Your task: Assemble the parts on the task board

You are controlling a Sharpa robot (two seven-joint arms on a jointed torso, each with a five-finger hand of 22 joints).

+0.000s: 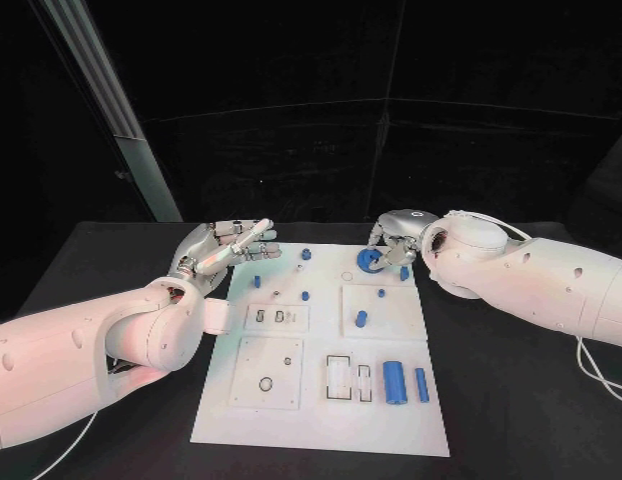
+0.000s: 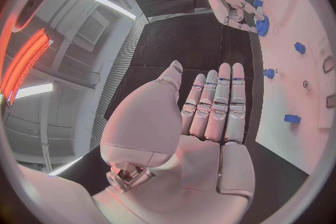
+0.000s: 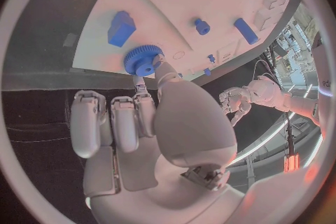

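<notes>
The white task board point(image 1: 326, 410) lies in the middle of the black table. My right hand point(image 1: 395, 238) is over the board's far right corner and pinches a blue toothed gear point(image 1: 367, 262) between thumb and a finger. The gear point(image 3: 142, 60) is above the board's surface, next to a blue block point(image 3: 120, 28). My left hand point(image 1: 225, 248) hovers at the far left corner, fingers point(image 2: 218, 106) straight and together, palm bare, holding nothing. Two blue cylinders point(image 1: 395, 381) lie at the near right of the board.
Small blue pegs stand on the far half of the board point(image 1: 307, 254), point(image 1: 255, 281), and a short blue pin point(image 1: 360, 319) lies near its middle. Rectangular recesses point(image 1: 275, 317) and a ring slot point(image 1: 265, 384) mark the left side. Black table surrounds the board.
</notes>
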